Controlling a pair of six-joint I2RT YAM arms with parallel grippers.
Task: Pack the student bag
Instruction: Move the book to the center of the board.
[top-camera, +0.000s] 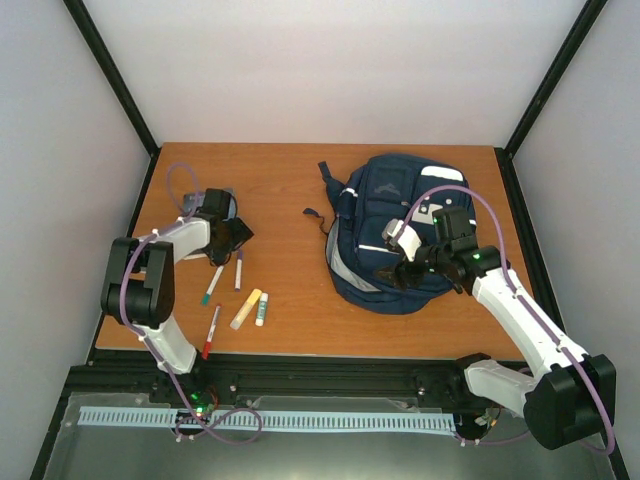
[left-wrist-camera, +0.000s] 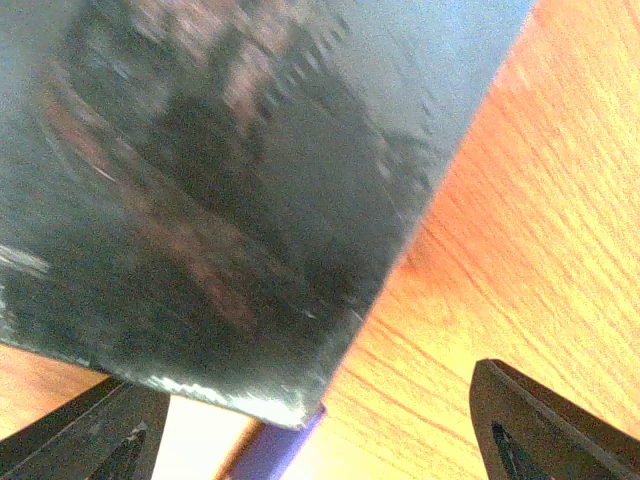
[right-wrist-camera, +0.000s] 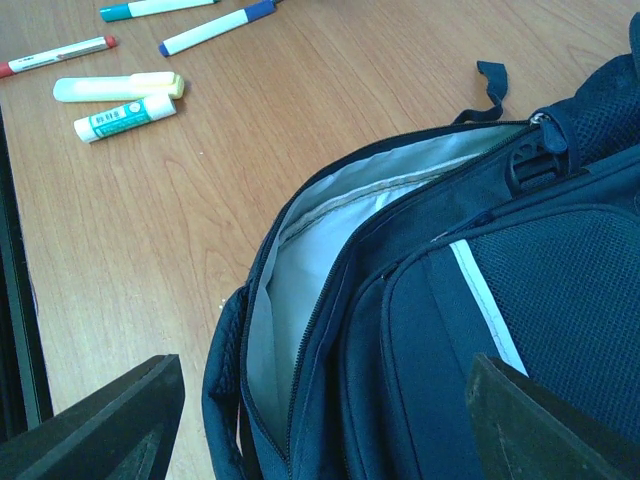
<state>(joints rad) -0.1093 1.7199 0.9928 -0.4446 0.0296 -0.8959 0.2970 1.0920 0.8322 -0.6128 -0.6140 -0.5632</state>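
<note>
The student bag (top-camera: 395, 225) is a navy backpack with white stripes, lying on the right half of the table. Its main compartment (right-wrist-camera: 300, 270) is unzipped and shows pale grey lining. My right gripper (top-camera: 405, 265) hangs open over the bag's near edge, its fingers (right-wrist-camera: 100, 420) standing either side of that opening. My left gripper (top-camera: 225, 235) is open at the table's left, low over a flat black object (left-wrist-camera: 220, 200). That object's corner lies between the jaws, well apart from the right-hand finger (left-wrist-camera: 540, 420). A purple marker (left-wrist-camera: 270, 450) pokes out from under it.
Loose on the wood lie a teal marker (top-camera: 213, 285), the purple marker (top-camera: 238, 270), a yellow highlighter (top-camera: 246, 308), a glue stick (top-camera: 261, 308) and a red marker (top-camera: 212, 330). A black frame rail (right-wrist-camera: 15, 300) runs along the near table edge.
</note>
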